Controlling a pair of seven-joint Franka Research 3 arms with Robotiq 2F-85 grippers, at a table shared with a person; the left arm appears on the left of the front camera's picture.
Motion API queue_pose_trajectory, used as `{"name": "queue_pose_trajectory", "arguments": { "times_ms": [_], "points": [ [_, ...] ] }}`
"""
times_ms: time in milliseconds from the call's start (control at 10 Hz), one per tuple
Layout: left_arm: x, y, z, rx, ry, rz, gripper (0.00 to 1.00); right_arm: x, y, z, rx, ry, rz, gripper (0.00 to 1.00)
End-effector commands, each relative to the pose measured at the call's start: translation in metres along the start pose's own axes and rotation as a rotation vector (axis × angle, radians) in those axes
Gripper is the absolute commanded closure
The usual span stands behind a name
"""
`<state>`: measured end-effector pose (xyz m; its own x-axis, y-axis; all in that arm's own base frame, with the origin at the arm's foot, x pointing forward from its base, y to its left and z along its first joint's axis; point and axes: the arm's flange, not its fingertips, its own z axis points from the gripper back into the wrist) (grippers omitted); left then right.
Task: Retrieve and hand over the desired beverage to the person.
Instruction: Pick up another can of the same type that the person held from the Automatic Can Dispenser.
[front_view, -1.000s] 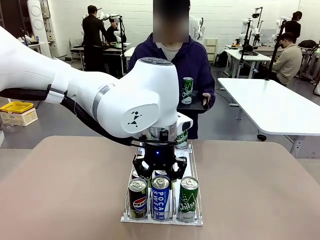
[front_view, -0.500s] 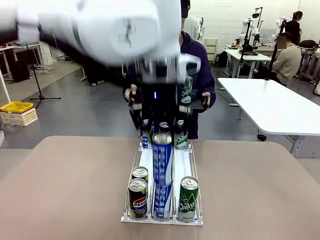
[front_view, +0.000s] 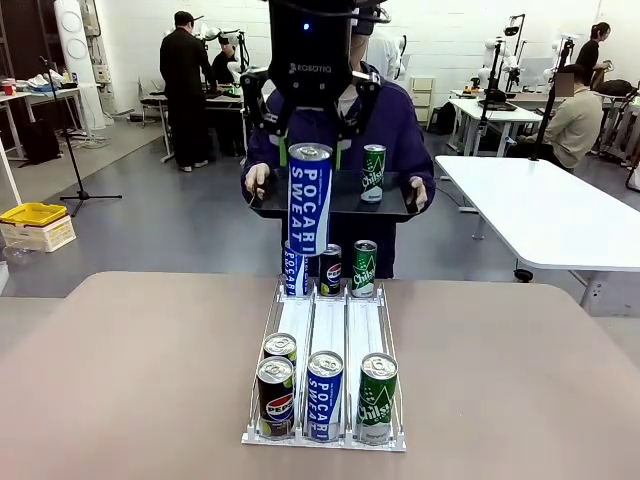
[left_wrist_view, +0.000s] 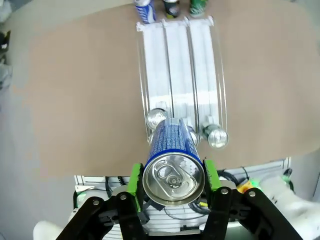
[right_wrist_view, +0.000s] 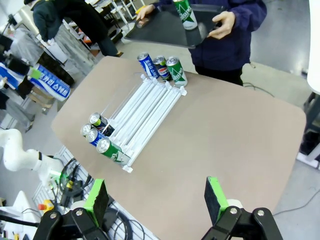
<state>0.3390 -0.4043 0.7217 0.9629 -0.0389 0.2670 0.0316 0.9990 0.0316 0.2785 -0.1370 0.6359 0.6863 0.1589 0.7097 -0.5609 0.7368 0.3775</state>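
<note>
Pocari can (front_view: 310, 198): hanging upright above the table, in front of the person's tray, high over the rack.
Left gripper (front_view: 311, 125): clamping the Pocari can by its upper part, green pads (left_wrist_view: 135, 179) pressing on both sides.
Right gripper (right_wrist_view: 157, 200): hovering over the near table edge, jaws standing wide apart, holding nothing.
Person (front_view: 395, 120): standing at the far side, holding a black tray (front_view: 345, 205) with both hands.
Tray: carrying one green can (front_view: 373, 173), standing upright.
Rack (front_view: 328, 335): holding cans at its near and far ends.

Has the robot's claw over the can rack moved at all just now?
Yes. The left gripper rose from the can rack, lifting a Pocari Sweat can toward the person's tray.
</note>
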Motion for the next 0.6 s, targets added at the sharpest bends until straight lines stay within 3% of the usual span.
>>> {"name": "queue_pose_trajectory", "arguments": {
  "times_ms": [0,500],
  "points": [
    [0.024,-0.027,0.012,0.039,0.005,0.06,1.0,0.001,-0.002,-0.001,0.03,-0.018,0.013,0.0],
    [0.022,-0.011,-0.008,0.025,0.007,0.05,1.0,0.001,-0.002,-0.001,0.03,-0.018,0.013,0.0]
  ]
}}
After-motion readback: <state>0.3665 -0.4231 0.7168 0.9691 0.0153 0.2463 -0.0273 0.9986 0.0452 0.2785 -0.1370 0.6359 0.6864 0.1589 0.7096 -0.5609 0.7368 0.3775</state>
